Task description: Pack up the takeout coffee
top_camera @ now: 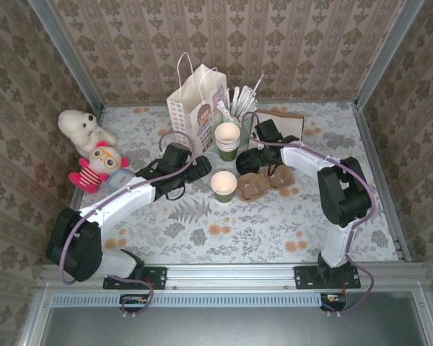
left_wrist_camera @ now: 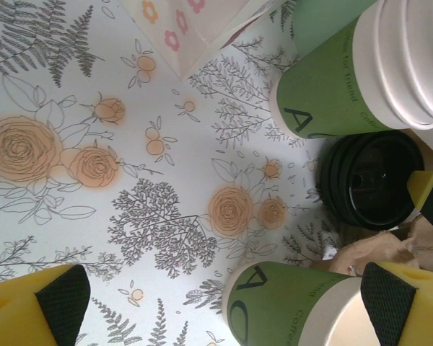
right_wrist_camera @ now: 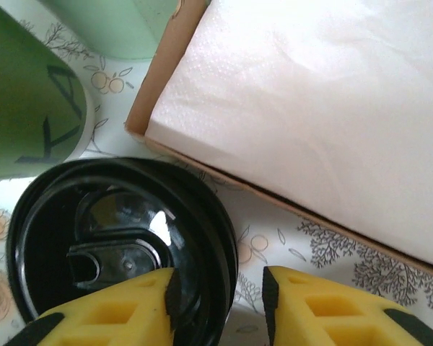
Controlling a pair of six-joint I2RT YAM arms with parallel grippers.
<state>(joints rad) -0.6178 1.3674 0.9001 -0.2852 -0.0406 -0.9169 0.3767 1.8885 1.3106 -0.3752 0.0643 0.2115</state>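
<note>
As matters stand on the bench (right_wrist_camera: 289,249), a stack of round black plastic lids stands upright just beside the brown cardboard box of white napkins (right_wrist_camera: 310,108), with a strip of bare surface between them. Right tool (right_wrist_camera: 218,285) hangs directly over the lids, tilted off the vertical. One yellow foam finger (right_wrist_camera: 108,313) sits over the lids, the other outside the rim on the napkin side. Its jaws are part spread and straddle the rim. A sliver of bench shows between rim and outer finger, so I judge no pinch made yet. Left tool (left_wrist_camera: 224,299) is spread wide and holds nothing, the lids lying ahead to its right past an open green cup (left_wrist_camera: 296,310). Right arm is plainly the nearer. The tall white paper bag with handles (top_camera: 193,104) stands beyond the stacked cream-rimmed cups (top_camera: 227,138); any lift must clear that stack.
</note>
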